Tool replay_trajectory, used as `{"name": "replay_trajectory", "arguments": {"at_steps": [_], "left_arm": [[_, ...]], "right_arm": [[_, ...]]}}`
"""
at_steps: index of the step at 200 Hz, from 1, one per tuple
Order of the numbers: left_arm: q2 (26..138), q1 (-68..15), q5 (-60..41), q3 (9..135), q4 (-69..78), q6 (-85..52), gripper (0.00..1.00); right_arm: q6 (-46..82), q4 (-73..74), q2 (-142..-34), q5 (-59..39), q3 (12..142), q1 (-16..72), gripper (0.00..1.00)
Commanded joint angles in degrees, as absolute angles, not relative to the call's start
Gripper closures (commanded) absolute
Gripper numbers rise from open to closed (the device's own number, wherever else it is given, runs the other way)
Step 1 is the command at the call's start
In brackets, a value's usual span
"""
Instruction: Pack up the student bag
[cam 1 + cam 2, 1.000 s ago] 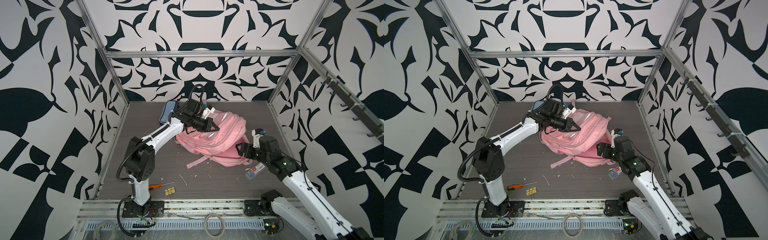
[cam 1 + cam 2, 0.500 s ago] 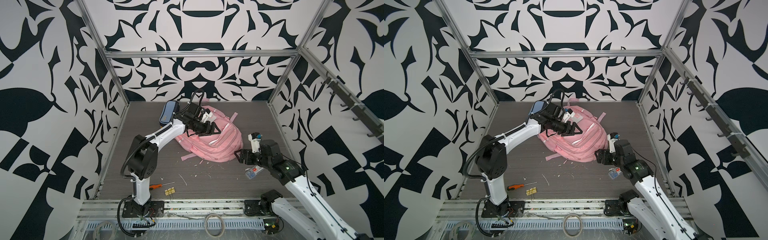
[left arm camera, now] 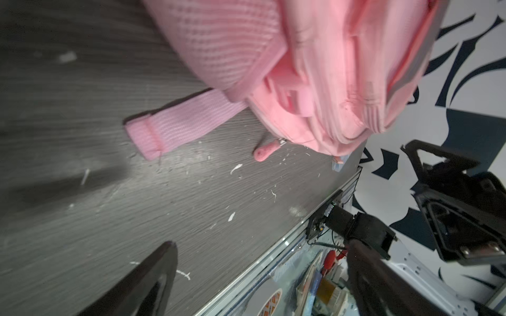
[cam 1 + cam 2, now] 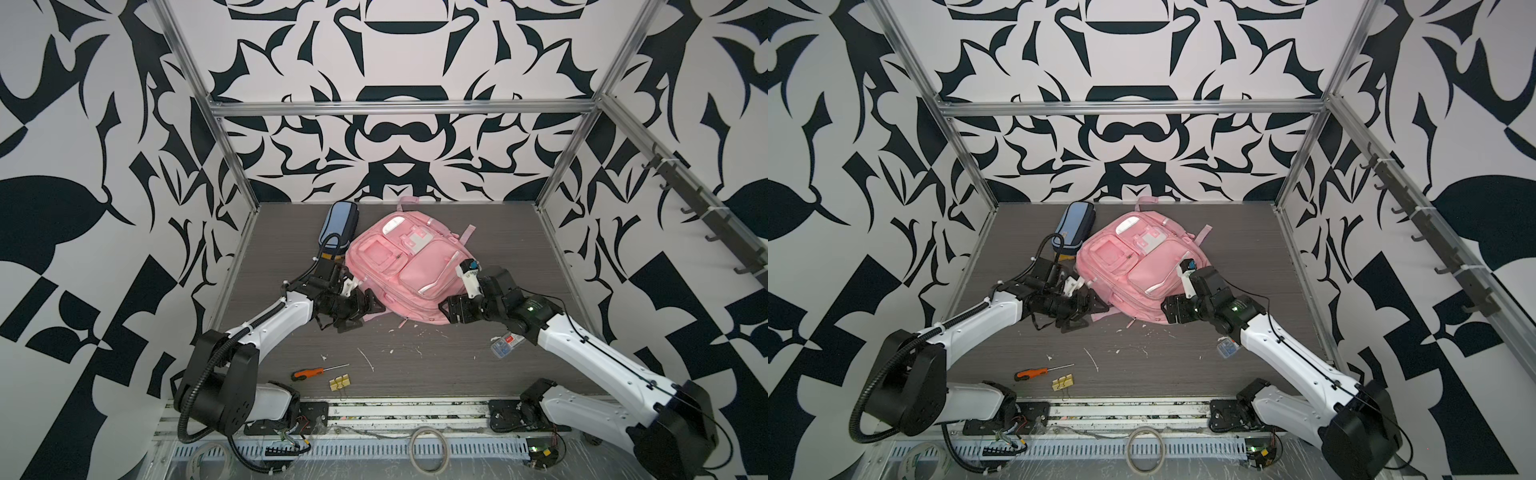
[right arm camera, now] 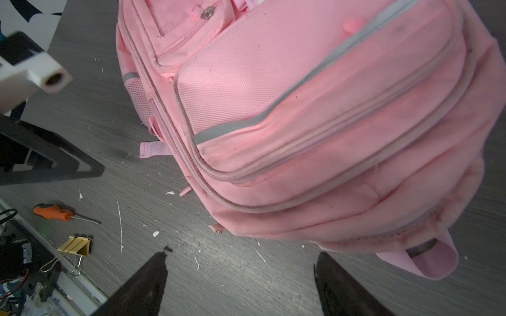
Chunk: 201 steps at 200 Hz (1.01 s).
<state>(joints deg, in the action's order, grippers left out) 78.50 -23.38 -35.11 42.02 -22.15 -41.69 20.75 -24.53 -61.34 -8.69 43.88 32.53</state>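
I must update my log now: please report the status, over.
Left gripper open, empty. Right gripper open, empty. Bag flat on table, not held. Blue case beside it.

I am wearing white shells (image 4: 286,309), black joints (image 4: 232,374) and a black left gripper (image 4: 365,313), ribbed hose (image 4: 195,380) trailing at seven o'clock.

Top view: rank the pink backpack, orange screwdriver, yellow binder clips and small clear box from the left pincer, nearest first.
1. The student bag, right beside the left pincer.
2. The orange screwdriver and yellow binder clips, toward the front: too close to call.
3. The small clear box, far to the right, partly under the right arm.
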Motion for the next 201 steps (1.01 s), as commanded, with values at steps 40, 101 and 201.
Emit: {"name": "replay_trajectory", "arguments": {"at_steps": [40, 101, 201], "left_arm": [[89.6, -22.5, -29.8, 40.2, 3.2, -57.3, 0.17], [98.0, -22.5, -26.9, 40.2, 13.7, -63.0, 0.37], [95.9, -26.9, -29.3, 43.6, 16.3, -65.6, 1.00]], "right_arm": [[21.7, -19.1, -62.0, -6.0, 46.2, 34.7, 0.13], [23.5, -20.4, -59.0, -2.8, 44.7, 36.1, 0.13], [23.1, -19.3, -54.7, -10.7, 40.0, 37.4, 0.13]]}}
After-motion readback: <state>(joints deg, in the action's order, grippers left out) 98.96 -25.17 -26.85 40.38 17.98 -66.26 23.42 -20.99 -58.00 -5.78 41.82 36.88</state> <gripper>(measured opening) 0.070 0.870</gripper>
